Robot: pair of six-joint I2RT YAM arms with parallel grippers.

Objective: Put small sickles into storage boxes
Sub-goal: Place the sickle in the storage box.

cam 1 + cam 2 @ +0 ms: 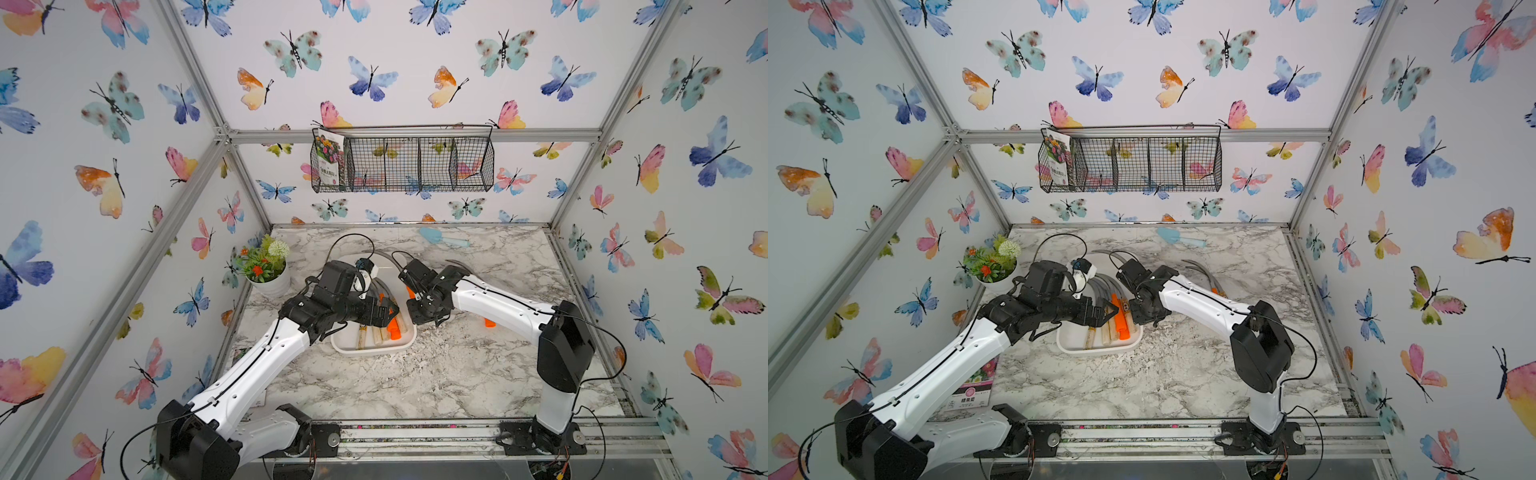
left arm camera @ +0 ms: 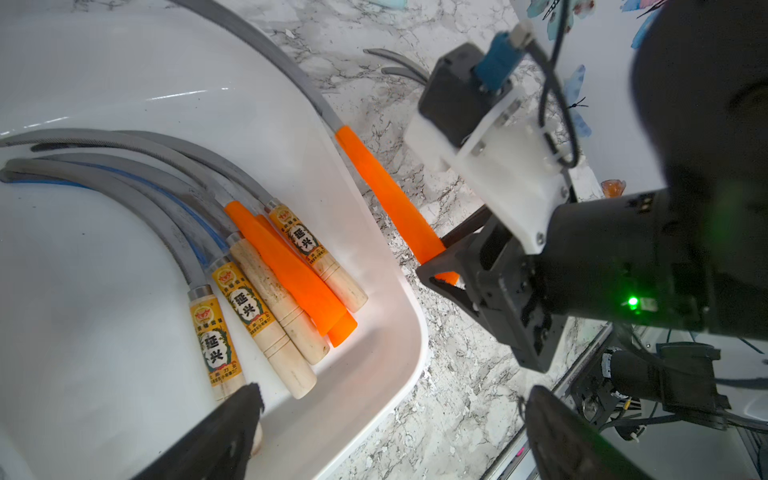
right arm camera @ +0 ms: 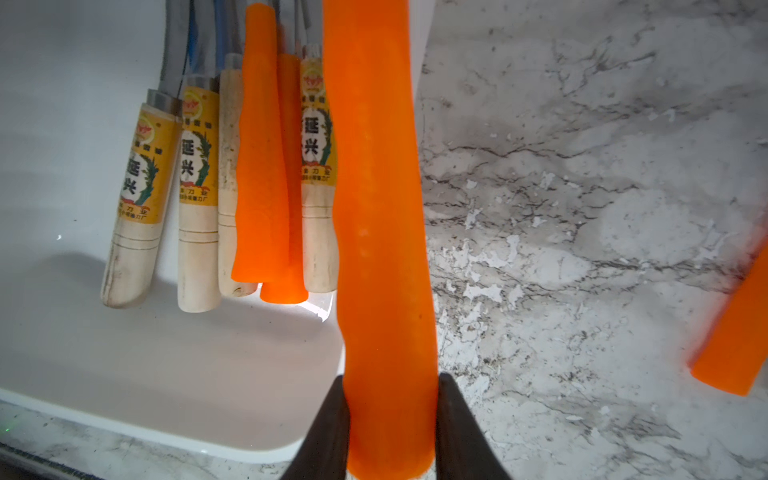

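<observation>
The right pincer is clenched on the butt of an orange-handled sickle. From the right wrist, the handle hangs just beside the rim of the white tray, over the marble tabletop. To finish well, I would carry it inward until the handle clears the rim. Then lower it alongside the others with the blade curving their way, and release only once it rests flat. Six sickles lie inside the tray: four wooden handles and two orange handles. One more orange handle lies out on the marble.

From the left wrist, the left pincer gapes wide above the tray, grasping nothing. It ought to be well out of the way of the drop. The held sickle's blade crosses over the rim. Two loose blades show beyond, probably two sickles yet to fetch.

In a top view there is one tray, one pale blue trowel, one wire basket and one potted plant.
</observation>
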